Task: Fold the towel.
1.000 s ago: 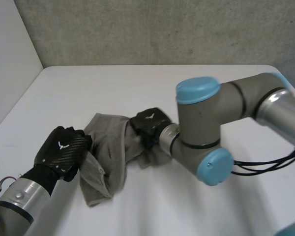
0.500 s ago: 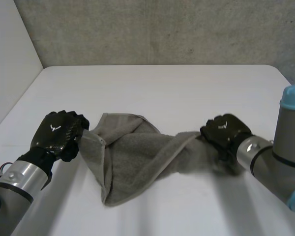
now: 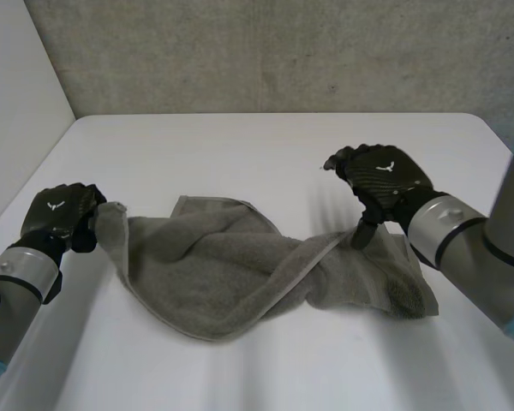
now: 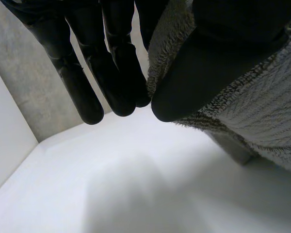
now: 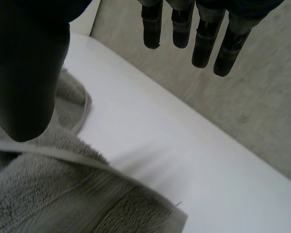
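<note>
Item: grey rumpled terry towel [image 3: 231, 274], lying stretched left to right across the middle of the white flat table [image 3: 265, 145], loosely bunched and partly doubled over

Left hand [image 3: 60, 214], black: at the towel's left corner, near the table's left edge; thumb and fingers [image 4: 87, 82] closed together, pinching the cloth between them

Right hand [image 3: 381, 180], black: above the towel's right end; fingers [image 5: 203, 43] straight, held apart from the thumb, clasping nothing; thumb tip just beside the hem, contact cannot be told
</note>
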Tool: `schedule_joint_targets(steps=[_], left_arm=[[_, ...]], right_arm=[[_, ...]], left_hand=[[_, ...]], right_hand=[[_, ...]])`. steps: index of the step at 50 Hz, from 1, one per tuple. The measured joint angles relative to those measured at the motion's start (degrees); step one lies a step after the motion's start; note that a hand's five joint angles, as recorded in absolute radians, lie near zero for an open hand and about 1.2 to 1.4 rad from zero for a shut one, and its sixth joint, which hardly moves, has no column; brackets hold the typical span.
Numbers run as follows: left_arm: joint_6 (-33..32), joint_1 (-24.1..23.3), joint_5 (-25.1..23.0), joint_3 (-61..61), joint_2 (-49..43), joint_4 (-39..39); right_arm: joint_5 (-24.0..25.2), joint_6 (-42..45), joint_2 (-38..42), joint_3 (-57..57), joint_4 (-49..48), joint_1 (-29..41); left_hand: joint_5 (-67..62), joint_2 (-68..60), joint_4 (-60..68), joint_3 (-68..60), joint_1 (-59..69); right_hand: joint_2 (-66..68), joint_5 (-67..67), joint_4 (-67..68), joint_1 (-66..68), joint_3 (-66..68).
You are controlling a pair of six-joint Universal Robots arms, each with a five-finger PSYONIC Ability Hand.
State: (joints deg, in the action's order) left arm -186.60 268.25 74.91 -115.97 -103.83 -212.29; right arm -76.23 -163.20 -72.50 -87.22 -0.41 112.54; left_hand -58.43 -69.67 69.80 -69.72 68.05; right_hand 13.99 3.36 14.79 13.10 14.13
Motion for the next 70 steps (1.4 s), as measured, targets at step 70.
schedule_joint_targets(steps=[70], left_arm=[[-10.6, 10.7, -10.1, -6.8, 7.7, 14.3]], right_arm=[[0.3, -1.1, 7.8, -1.0, -0.3, -7.1]], left_hand=[[56.2, 58.2, -58.3, 58.2, -56.4]], right_hand=[[62.4, 63.6, 61.9, 63.4, 62.3]])
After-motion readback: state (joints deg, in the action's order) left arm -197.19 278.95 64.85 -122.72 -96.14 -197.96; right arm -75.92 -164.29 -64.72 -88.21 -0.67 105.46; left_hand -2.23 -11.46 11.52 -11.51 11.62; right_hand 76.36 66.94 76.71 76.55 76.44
